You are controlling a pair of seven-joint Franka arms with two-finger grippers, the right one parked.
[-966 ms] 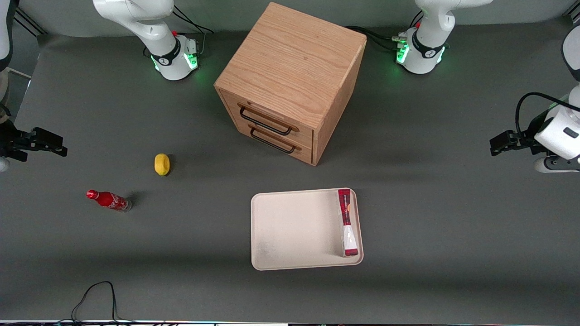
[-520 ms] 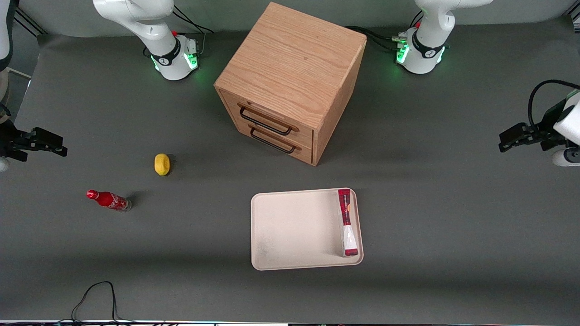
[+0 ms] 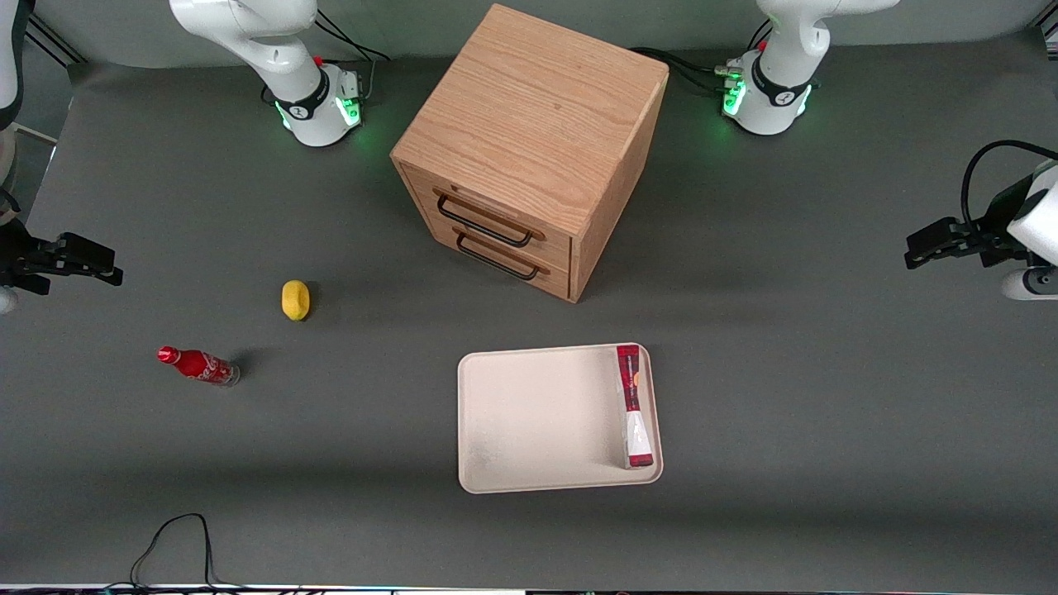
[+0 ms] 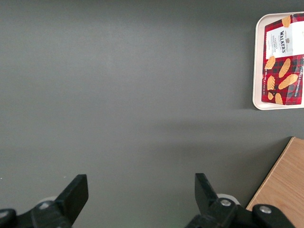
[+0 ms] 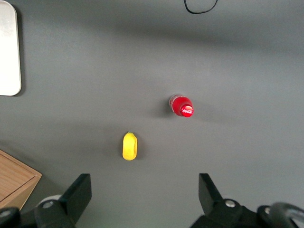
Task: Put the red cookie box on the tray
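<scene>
Red cookie box (image 3: 635,406) lies on tray (image 3: 529,421), along its rim. Claw (image 3: 922,248) released, empty; high over desk's (image 3: 785,372) working-arm edge.

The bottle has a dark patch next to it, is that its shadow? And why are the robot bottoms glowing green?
Front view: yes, the red soda bottle casts a soft shadow; green lamps glow on the arm bases. Left wrist view: even light, open gripper over bare table.

The gripper (image 3: 913,252) moved mainly up a little.
</scene>
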